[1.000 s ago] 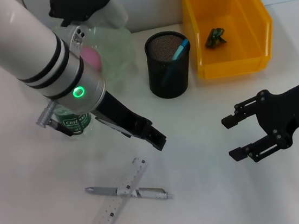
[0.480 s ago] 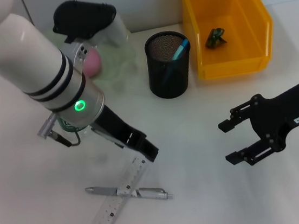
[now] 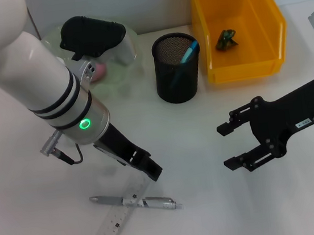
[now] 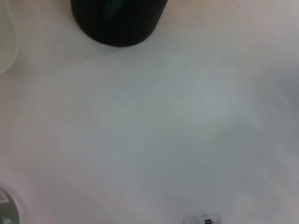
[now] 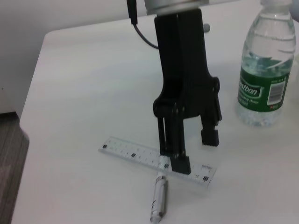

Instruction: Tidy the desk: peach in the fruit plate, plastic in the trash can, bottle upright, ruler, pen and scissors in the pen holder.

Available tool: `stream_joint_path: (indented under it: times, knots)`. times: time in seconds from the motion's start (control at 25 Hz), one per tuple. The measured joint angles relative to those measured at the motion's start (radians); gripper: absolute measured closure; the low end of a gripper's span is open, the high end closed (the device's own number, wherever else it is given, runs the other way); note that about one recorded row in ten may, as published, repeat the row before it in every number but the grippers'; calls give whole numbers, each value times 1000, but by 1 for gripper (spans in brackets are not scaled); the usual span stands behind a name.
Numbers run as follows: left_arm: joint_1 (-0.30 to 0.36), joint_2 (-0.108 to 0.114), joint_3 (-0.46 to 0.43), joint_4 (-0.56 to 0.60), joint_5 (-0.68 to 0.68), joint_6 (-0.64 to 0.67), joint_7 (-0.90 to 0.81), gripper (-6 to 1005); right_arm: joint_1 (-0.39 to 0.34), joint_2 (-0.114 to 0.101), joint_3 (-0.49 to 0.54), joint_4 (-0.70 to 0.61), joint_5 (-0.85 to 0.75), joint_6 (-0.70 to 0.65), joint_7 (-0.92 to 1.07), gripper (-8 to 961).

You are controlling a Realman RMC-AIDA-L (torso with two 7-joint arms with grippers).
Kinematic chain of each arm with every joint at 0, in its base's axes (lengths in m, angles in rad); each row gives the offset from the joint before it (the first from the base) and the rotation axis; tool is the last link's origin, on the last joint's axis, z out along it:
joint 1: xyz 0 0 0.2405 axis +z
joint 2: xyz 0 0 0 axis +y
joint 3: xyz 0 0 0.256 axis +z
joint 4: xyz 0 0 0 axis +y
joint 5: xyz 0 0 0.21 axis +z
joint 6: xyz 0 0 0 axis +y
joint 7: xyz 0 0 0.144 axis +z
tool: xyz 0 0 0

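A: What is the setting?

B: A white desk (image 3: 226, 212) fills the head view, with a pale wall along the top edge. In the right wrist view a strip of dark floor shows at the lower left.

A: And the grippers?

B: The left gripper (image 5: 195, 151) is low in the middle of that view, fingers parted and pointing down, one fingertip touching or just above the ruler (image 5: 135, 154), nothing held. The right gripper (image 3: 230, 145) hovers at the right of the head view, jaws wide and empty.

A: What else is there?

B: The yellow trash can (image 3: 242, 71) sits at upper right with a scrap of dark plastic (image 3: 226, 39) inside. The black mesh pen holder (image 3: 179, 86) stands left of it, a blue-handled item in it. The fruit plate (image 3: 118, 79) at upper left is largely covered by the left arm, the pink peach (image 3: 99, 73) peeking out. The bottle (image 5: 263, 70) stands upright at the right of the right wrist view. The pen (image 3: 136, 201) lies across the ruler at lower left of the head view
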Motion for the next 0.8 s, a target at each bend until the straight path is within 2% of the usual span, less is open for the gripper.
stream_joint_path:
  times: [0.2, 0.8]
  knots:
    - [-1, 0, 5, -22, -4, -12, 9, 202, 0, 10, 8, -10, 2, 3, -5, 216]
    - [-5, 0, 38, -72, -50, -87, 42, 213, -4, 11, 8, -12, 3, 35, -6, 216]
